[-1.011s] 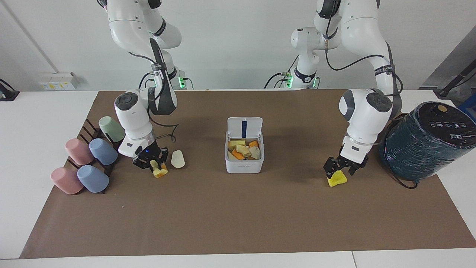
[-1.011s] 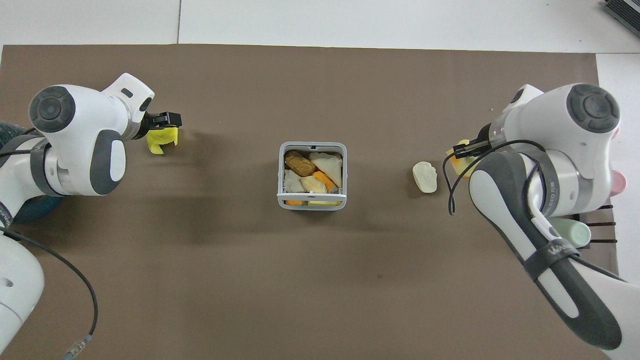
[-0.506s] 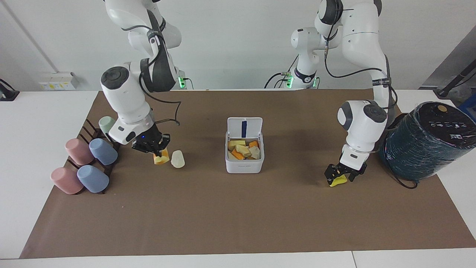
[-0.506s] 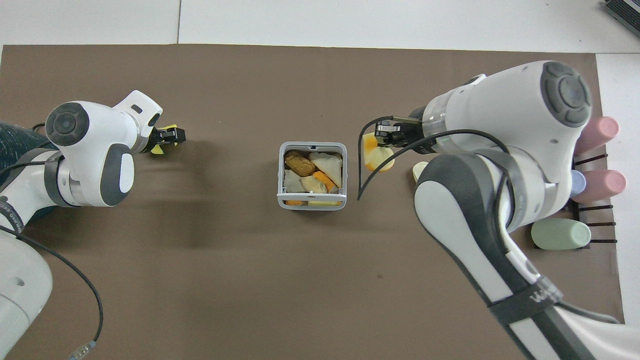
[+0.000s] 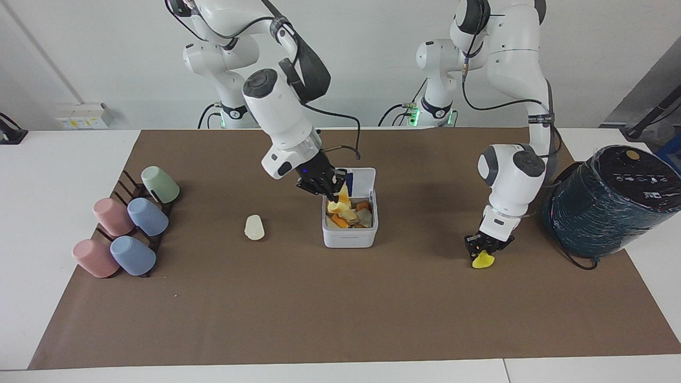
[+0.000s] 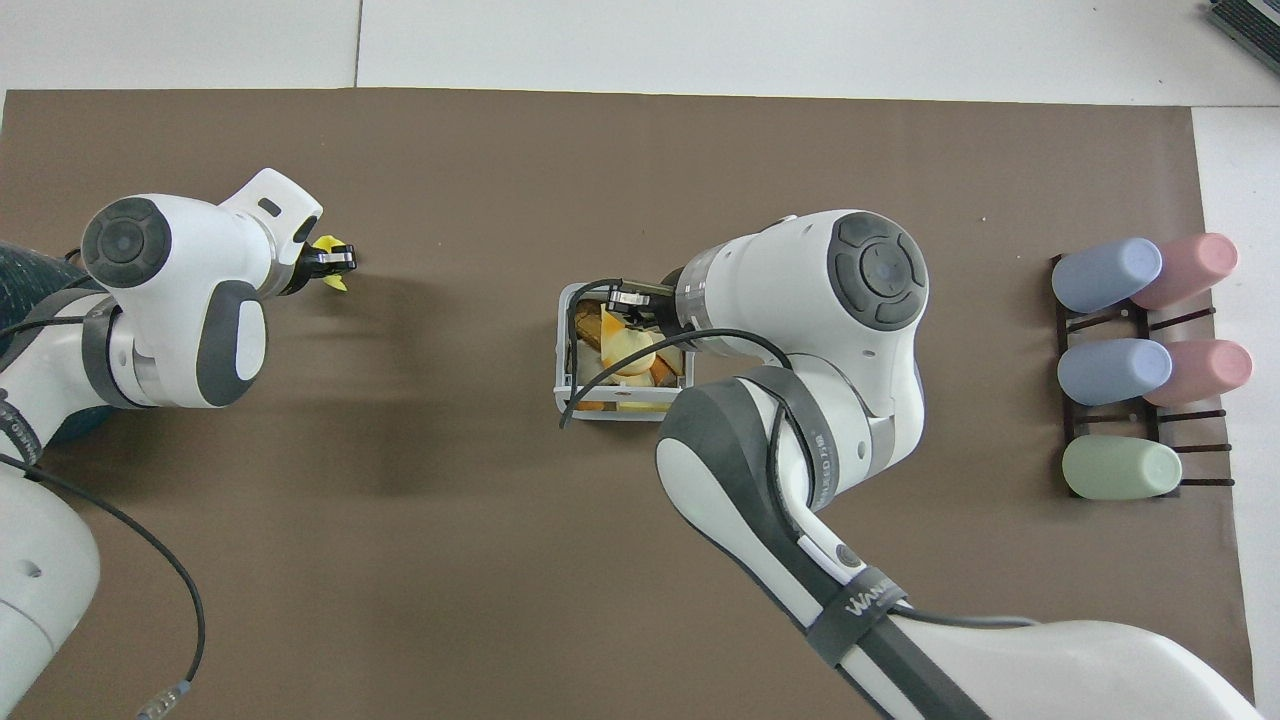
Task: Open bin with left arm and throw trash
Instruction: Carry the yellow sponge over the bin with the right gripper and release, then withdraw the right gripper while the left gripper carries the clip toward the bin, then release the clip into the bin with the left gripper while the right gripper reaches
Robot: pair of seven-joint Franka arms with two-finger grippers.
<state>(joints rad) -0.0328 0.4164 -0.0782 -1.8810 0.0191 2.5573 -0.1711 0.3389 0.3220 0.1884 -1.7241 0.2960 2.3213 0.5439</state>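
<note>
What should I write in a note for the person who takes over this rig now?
Left gripper: jaws shut on the bright yellow chunk, at the mat, toward the left arm's end.
Right gripper: shut on the pale yellow chunk, over the open bin.
Cream oval chunk: on the mat, toward the right arm's end.
Done: lid open.
Left: drop all three chunks in.

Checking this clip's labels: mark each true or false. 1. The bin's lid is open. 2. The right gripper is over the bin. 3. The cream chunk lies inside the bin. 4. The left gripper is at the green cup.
1. True: the bin has its lid up.
2. True: the right gripper holds a pale yellow chunk over it.
3. False: the cream chunk lies on the mat beside the bin.
4. False: the left gripper grips the bright yellow chunk by the dark cylinder.
</note>
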